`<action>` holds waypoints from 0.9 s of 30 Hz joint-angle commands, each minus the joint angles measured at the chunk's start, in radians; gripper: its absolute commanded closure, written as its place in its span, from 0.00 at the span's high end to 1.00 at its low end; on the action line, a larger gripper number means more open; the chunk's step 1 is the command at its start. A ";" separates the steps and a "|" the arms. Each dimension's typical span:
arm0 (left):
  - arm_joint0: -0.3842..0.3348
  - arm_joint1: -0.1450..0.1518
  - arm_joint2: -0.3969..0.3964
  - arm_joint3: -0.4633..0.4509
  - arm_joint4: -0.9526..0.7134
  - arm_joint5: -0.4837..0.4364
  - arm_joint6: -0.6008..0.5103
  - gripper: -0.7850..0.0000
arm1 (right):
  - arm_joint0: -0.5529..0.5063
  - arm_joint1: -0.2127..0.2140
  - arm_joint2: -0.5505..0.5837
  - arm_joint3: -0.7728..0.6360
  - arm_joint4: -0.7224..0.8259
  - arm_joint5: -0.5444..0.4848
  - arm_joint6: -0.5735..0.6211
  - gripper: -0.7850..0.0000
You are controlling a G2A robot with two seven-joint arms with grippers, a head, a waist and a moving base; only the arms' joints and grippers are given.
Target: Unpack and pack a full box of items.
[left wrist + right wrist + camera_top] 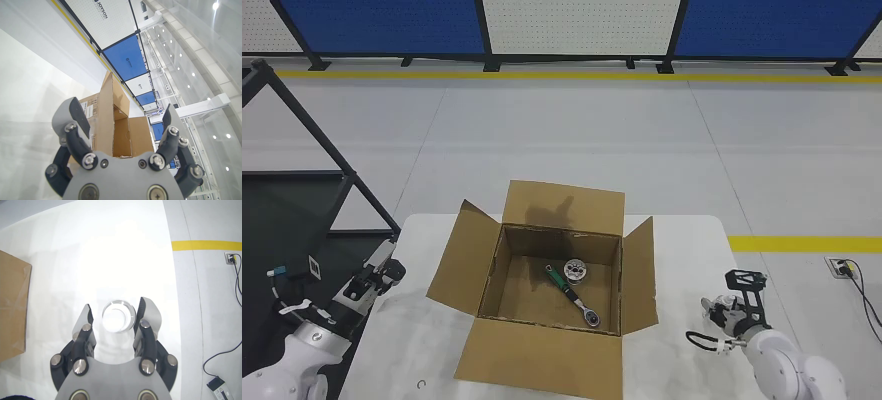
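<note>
Right gripper [115,303] around clear cup [118,318]: table contents as found

Item 1. Fingers of the right gripper were spread, not clamped. The clear cup stood upright on the white table [121,256] between them. One pad lay just beside the cup's rim and the other stood apart with a gap; whether the near pad touched could not be told. From above, this gripper [729,318] sat near the table's right edge, well apart from the box.

Item 2. Cardboard box [539,360], middle of the table, open, all four flaps folded outward. One flap showed at the edge of the right wrist view [13,306].

Item 3. Wrench [572,297], on the box floor, lying aslant. Its green-banded handle pointed toward the far wall and its head toward the near right corner.

Item 4. Round metal piece [575,268], on the box floor near the far wall, close to the wrench handle and not touching it.

Item 5. The left gripper [122,103] had its fingers released and wide apart, with nothing between them. It faced the box's side [121,128]. From above it [387,270] was at the table's left edge, beside the left flap.

Item 6. Surroundings: yellow line [206,245] on the floor, a wall socket [229,258] with a black cable [237,291], and blue and white panels [572,25] behind
</note>
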 commanded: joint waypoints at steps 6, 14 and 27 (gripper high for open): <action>0.000 0.000 0.000 0.000 0.000 0.000 0.000 1.00 | -0.019 0.003 -0.006 -0.128 -0.028 0.024 -0.001 0.00; 0.000 0.000 0.000 0.000 0.000 0.000 0.000 1.00 | -0.009 0.002 -0.064 -0.386 -0.084 0.078 0.061 0.00; 0.002 0.000 0.000 0.000 0.000 0.000 0.007 1.00 | 0.301 -0.020 -0.347 -0.443 -0.086 0.057 0.200 0.00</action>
